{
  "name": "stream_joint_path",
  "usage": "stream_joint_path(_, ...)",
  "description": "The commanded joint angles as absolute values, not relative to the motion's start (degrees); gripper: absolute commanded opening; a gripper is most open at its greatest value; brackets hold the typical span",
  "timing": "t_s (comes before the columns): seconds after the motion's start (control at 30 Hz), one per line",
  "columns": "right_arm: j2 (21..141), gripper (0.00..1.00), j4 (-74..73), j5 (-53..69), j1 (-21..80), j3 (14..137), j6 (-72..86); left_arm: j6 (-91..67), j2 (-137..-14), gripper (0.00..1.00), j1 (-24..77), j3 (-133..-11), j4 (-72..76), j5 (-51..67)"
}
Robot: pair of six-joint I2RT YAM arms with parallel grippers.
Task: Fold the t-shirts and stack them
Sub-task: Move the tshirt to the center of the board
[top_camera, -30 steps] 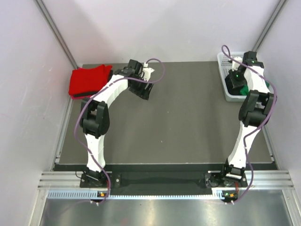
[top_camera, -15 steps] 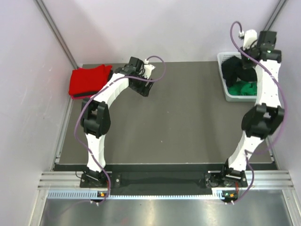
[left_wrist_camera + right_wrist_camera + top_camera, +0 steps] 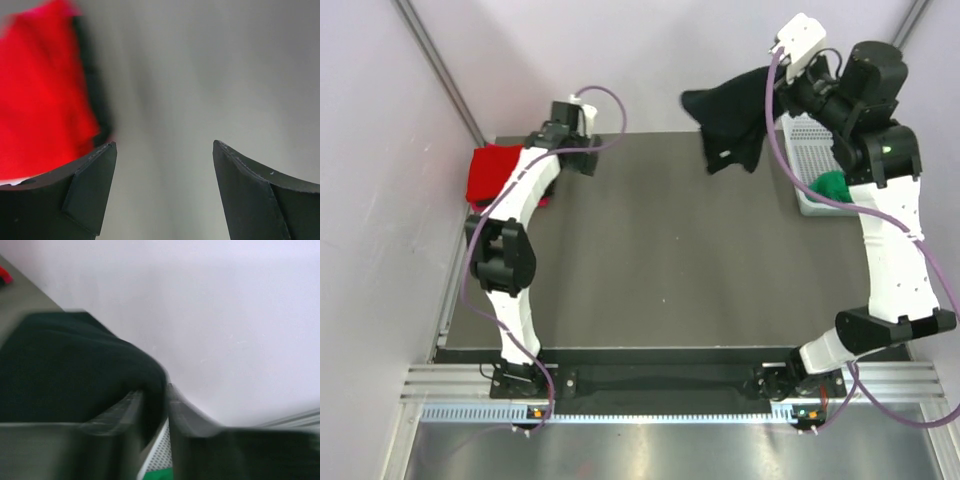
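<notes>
The left arm [image 3: 515, 195] is reaching toward the far left, and the left gripper [image 3: 164, 146] is hanging with its jaws wide apart, gripping nothing. The right arm [image 3: 892, 235] is stretching high at the far right, and the right gripper [image 3: 155, 402] is pinching a black t-shirt [image 3: 735, 115].

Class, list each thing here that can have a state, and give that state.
black t-shirt, hanging unfolded in the air from the right gripper
right gripper, shut on the black t-shirt
left gripper, open, holding nothing
red t-shirt, lying on the table, far left corner
green t-shirt, bunched in the white basket
</notes>
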State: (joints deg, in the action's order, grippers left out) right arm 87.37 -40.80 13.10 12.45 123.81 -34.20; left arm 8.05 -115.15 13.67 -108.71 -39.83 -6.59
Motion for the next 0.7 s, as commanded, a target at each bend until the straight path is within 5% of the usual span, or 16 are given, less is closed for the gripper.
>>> stream_joint_path(0.0,86.8,0.32,-33.8,12.7,13.3,116.0,-30.7,5.9,-109.4,0.82,9.7,-108.5,-36.6,-10.1)
stream_joint_path(0.03,87.2,0.49,-32.9,9.7,13.3,113.2,-30.3,5.9,-109.2,0.82,9.2,-108.4,-36.6,-9.9)
stream_joint_path(0.1,90.2,0.68,-33.0,6.0,13.3,109.3,-30.7,5.8,-108.8,0.82,8.5,-108.0,-36.5,-9.9)
stream_joint_path(0.17,92.0,0.67,-35.8,3.6,13.3,108.5,-29.2,6.0,-108.4,0.82,8.5,-107.8,-36.8,-9.9)
stream_joint_path(0.37,87.0,0.50,-47.3,22.3,18.4,91.3,-40.1,6.8,-104.9,0.81,8.5,-103.2,-37.4,-7.6)
stream_joint_path(0.67,83.3,0.50,-48.3,34.0,24.4,65.7,-34.0,12.9,-106.5,0.72,9.8,-97.8,-42.9,21.5)
